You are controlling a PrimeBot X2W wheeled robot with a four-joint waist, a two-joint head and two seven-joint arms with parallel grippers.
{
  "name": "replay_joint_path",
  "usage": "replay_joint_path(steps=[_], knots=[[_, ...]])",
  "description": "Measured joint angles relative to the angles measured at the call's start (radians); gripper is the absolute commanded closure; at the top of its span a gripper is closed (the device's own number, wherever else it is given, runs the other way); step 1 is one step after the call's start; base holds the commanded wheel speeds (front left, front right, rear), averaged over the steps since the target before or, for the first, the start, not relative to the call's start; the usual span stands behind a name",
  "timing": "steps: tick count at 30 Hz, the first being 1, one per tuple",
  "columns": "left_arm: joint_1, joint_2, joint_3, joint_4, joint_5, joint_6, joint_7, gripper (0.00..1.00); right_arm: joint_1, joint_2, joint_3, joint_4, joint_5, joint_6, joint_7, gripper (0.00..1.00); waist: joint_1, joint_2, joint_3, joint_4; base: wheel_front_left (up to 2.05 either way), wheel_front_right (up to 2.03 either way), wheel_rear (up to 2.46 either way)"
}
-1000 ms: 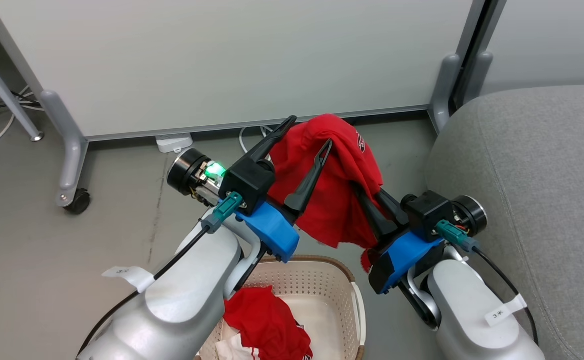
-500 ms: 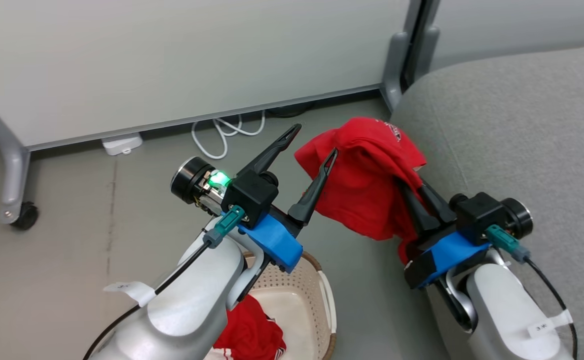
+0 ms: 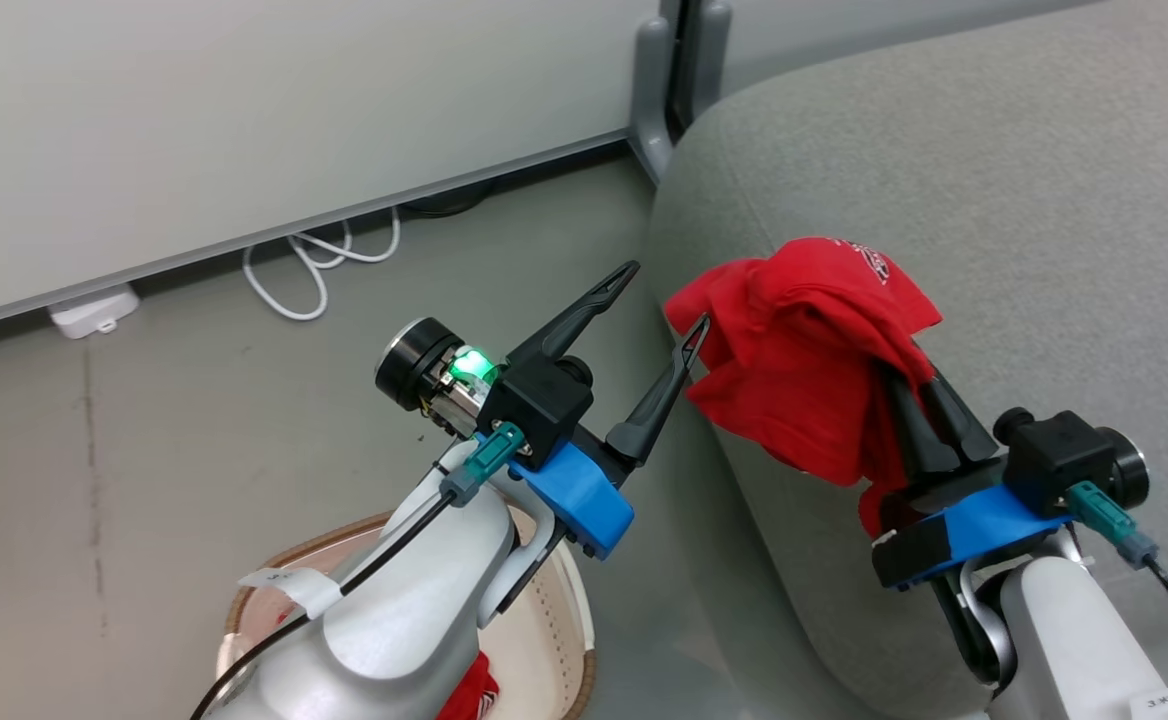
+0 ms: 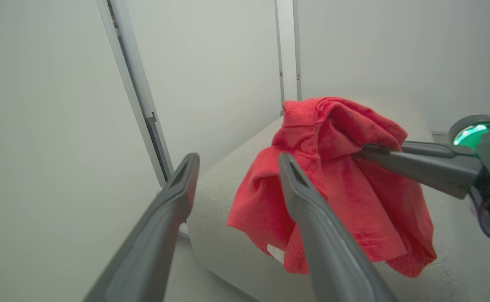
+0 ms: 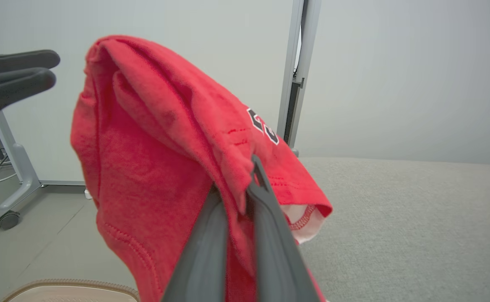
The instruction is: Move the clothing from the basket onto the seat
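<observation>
My right gripper (image 3: 899, 365) is shut on a bright red garment (image 3: 804, 370) with a small printed emblem. The garment hangs in the air over the front left corner of the grey seat (image 3: 994, 200). The right wrist view shows its two fingers (image 5: 266, 218) pinching a fold of the red garment (image 5: 152, 147), with the seat (image 5: 417, 218) beyond. My left gripper (image 3: 664, 296) stands open and empty just left of the cloth; in its wrist view the left gripper (image 4: 237, 161) is apart from the garment (image 4: 333, 176). The cream basket (image 3: 554, 620) sits at the lower left, with more red clothing (image 3: 476, 695) peeking out.
A white partition panel (image 3: 244, 120) with a grey post (image 3: 656, 110) stands behind the seat's corner. A white cable (image 3: 314, 270) and an adapter (image 3: 94, 310) lie on the grey floor at its base. A caster foot (image 5: 8, 218) stands to the left.
The camera has swung to the right, so the seat fills more of the head view. My right gripper has carried the red garment from above the floor to above the seat's corner. The left gripper stays open.
</observation>
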Motion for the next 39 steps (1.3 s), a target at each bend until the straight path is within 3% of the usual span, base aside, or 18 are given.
replay_joint_path(steps=[12,26,31,39], knots=[[-0.025,-0.027,-0.024,0.024,0.023,-0.024,0.0,0.0,0.056,0.007,-0.086,-0.049,-0.001,0.0,0.0,1.0,0.0001,0.0001,0.047,-0.1,0.0,0.0,0.0],[-0.027,-0.041,-0.026,0.035,0.045,-0.034,0.0,0.0,0.069,0.018,-0.123,-0.093,-0.001,0.0,0.0,1.0,0.0,0.0,0.069,-0.127,0.0,0.0,0.0],[-0.039,-0.038,-0.02,0.032,0.058,-0.033,0.0,0.0,-0.004,-0.003,-0.153,-0.121,-0.003,0.0,0.0,1.0,0.0,0.0,0.096,-0.121,0.0,0.0,0.0],[-0.117,-0.038,-0.026,0.03,0.092,-0.033,0.001,0.0,-0.228,-0.094,-0.303,-0.172,0.013,0.0,0.0,1.0,0.0,0.0,0.204,-0.088,0.0,0.0,0.0]])
